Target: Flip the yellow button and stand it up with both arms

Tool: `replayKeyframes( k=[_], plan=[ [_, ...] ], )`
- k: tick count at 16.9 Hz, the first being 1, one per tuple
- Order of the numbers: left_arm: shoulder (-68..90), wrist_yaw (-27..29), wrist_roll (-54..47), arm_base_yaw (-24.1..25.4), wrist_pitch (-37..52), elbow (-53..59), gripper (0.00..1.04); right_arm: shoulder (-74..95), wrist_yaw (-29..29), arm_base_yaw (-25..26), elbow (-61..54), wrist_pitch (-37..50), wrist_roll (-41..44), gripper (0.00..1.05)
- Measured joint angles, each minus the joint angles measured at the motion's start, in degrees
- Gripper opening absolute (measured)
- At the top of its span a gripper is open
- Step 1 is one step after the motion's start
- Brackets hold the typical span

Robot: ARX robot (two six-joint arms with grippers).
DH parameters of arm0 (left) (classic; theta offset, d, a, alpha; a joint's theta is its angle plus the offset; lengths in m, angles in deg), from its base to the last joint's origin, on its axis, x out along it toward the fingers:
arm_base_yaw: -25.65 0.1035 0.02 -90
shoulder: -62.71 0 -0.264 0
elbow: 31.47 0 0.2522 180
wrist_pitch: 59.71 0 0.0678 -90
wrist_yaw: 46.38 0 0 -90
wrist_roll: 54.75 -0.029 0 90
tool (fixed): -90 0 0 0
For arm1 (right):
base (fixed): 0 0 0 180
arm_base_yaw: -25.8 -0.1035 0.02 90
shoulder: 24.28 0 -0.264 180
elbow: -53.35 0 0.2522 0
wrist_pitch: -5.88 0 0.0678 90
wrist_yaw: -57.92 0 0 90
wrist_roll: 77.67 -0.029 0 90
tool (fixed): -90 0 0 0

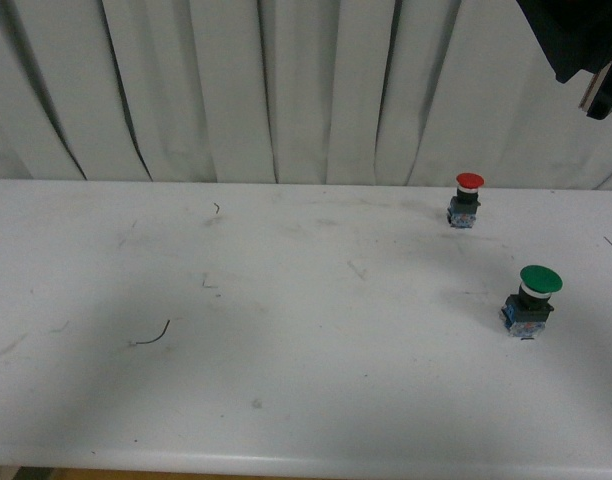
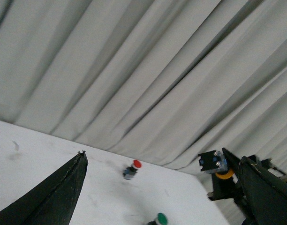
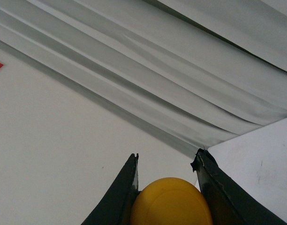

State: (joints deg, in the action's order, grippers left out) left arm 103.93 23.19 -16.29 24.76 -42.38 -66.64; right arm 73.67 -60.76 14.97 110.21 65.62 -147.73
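The yellow button sits between the fingers of my right gripper, which is shut on it; its round yellow cap fills the gap. In the left wrist view the button is held high above the table, blue and black body up, yellow cap below, with the right gripper under it. My left gripper is open and empty, and its fingers are well away from the button. In the front view only a part of the right arm shows at the top right, and the yellow button is out of view.
A red-capped switch stands at the back right of the white table. A larger green-capped switch stands nearer at the right. Both also show in the left wrist view, the red one and the green one. A grey curtain hangs behind.
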Motion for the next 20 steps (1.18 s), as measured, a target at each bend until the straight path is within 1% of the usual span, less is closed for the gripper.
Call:
replayKeyframes(
  k=[1,3,4,5,6,7,9,10,12,13,14,15,20],
  plan=[
    [-8.41,2.08,-6.95,-0.22,-10.01,0.00,0.98,-0.28,-0.04,0.28,-0.04,-0.02,0.00,0.35],
    [-18.64,5.99,-16.96,-1.36,-23.41,-0.02,0.98,-1.07,-0.31,0.42,-0.09,0.04,0.07,0.34],
    [-19.06,15.80,-23.12,-5.03,-29.40,-1.14,0.87,-1.33,-0.57,0.50,-0.09,-0.02,0.22,0.34],
    [-20.17,18.91,-30.05,-2.89,-30.03,0.83,0.75,-1.46,-0.87,0.52,-0.09,0.11,0.44,0.34],
    [-21.29,19.58,-33.09,0.48,-29.77,3.10,0.66,-1.49,-0.90,0.79,-0.11,0.04,0.63,0.34],
    [-22.34,21.51,-34.47,1.57,-29.22,4.98,0.56,-1.57,-0.92,0.79,-0.11,0.02,0.70,0.34],
    [-24.55,20.22,-36.61,0.44,-28.00,7.61,0.36,-2.05,-0.92,0.85,-0.46,0.00,1.11,0.34],
    [-25.77,20.41,-37.29,0.81,-27.63,9.40,0.24,-2.32,-0.92,0.83,-0.52,0.09,1.36,0.34],
    [-27.36,20.44,-37.44,0.92,-27.17,11.63,0.04,-2.43,-0.90,0.83,-0.68,0.04,1.77,0.34],
    [-28.28,20.48,-37.53,0.90,-26.97,12.63,0.02,-2.45,-0.90,0.83,-0.74,0.04,2.14,0.34],
    [-32.02,20.41,-37.59,0.90,-31.89,13.18,0.02,-2.56,-0.92,0.83,-1.01,0.07,2.54,0.34],
    [-35.95,20.44,-37.59,0.90,-32.74,14.82,0.02,-2.58,-0.90,0.83,-1.29,0.04,2.67,0.34],
    [-38.03,20.46,-37.59,0.90,-31.61,17.59,0.02,-2.60,-0.70,0.59,-2.25,0.00,3.98,0.34]
  ],
)
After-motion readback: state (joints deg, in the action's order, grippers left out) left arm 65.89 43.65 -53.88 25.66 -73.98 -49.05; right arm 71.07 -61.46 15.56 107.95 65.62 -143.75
